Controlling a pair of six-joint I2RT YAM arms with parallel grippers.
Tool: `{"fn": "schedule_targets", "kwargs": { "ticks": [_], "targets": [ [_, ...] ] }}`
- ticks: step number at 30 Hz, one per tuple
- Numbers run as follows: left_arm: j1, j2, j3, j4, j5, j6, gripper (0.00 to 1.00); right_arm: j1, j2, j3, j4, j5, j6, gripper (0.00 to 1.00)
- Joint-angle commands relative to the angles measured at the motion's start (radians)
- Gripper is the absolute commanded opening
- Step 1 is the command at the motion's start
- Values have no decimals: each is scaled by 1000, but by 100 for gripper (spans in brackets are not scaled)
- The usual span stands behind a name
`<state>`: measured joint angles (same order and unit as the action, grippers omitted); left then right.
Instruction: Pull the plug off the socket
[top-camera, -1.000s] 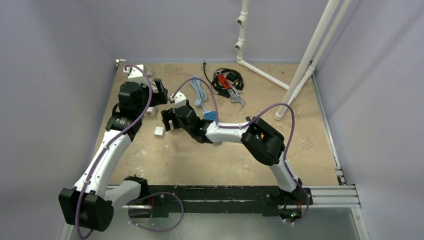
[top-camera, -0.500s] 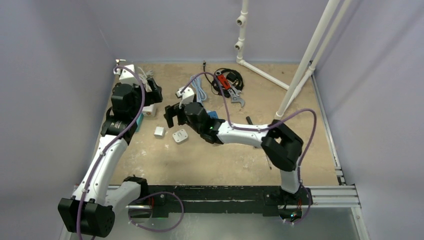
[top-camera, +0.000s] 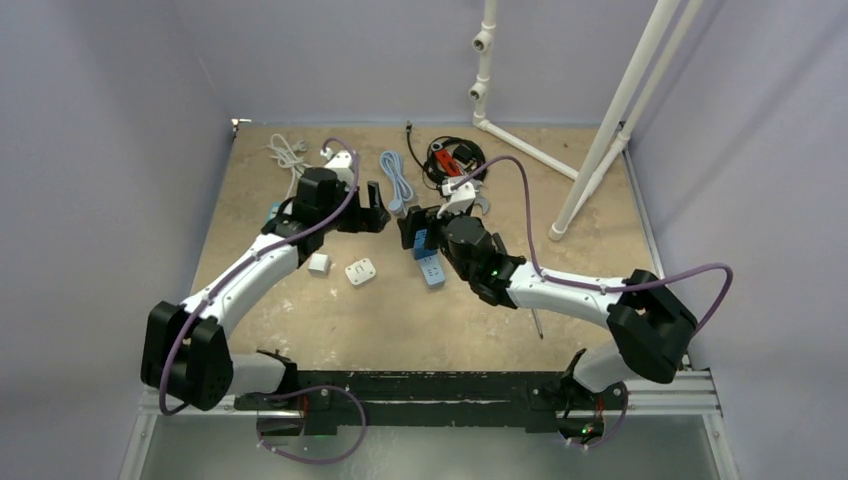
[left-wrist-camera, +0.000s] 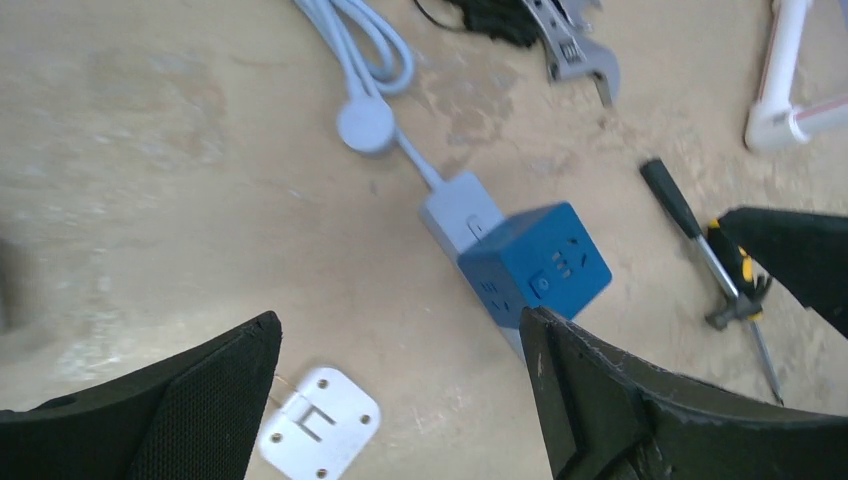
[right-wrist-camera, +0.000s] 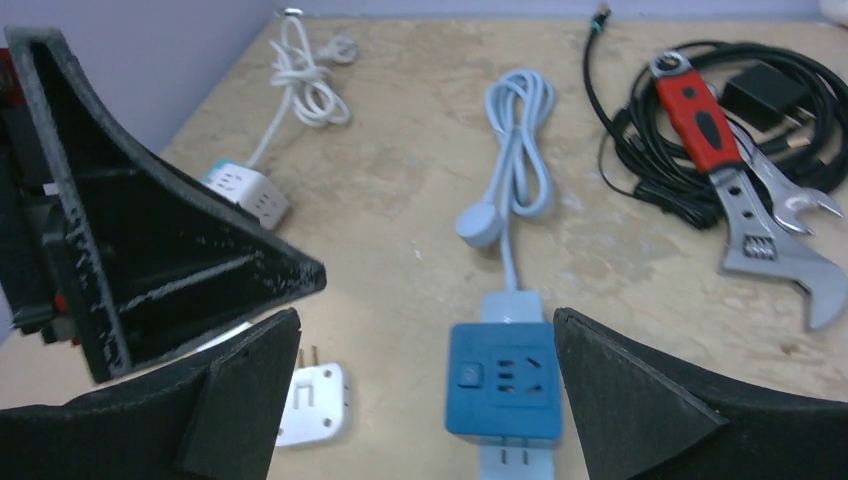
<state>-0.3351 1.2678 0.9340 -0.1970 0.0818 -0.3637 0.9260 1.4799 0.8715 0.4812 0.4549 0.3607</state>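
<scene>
Blue cube plug (right-wrist-camera: 502, 378) sits on grey socket strip (right-wrist-camera: 510, 305), betw. both grippers. Rigid plastic, light, smooth; prongs prob. tight. Grip cube's side faces, pin strip. Left gripper (left-wrist-camera: 398, 325) & right gripper (right-wrist-camera: 425, 320): jaws wide, empty.

I get one fixed view from high above the near edge, looking steeply down over the whole table (top-camera: 400, 330). My two wrist views sit low and close, angled down across it. All three share the blue socket cube (top-camera: 424, 243): right of centre in the left wrist view, bottom centre in the right.
</scene>
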Motion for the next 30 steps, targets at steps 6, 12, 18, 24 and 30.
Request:
{"fn": "schedule_targets", "kwargs": {
  "ticks": [6,12,18,24,30],
  "targets": [
    [-33,74,-4,46,140,-49,89,-56,32,-48,33,5,44,99],
    [-33,55,-7,37,139,-43,89,-56,109,-24,28,-28,35,99],
    [-33,61,8,12,134,-20,90,-56,166,1,24,-56,28,99],
    [-33,90,23,-8,142,-8,93,-56,224,32,25,-77,23,99],
    [-33,90,24,-12,150,-7,94,-56,267,53,16,-67,23,98]
  ]
}}
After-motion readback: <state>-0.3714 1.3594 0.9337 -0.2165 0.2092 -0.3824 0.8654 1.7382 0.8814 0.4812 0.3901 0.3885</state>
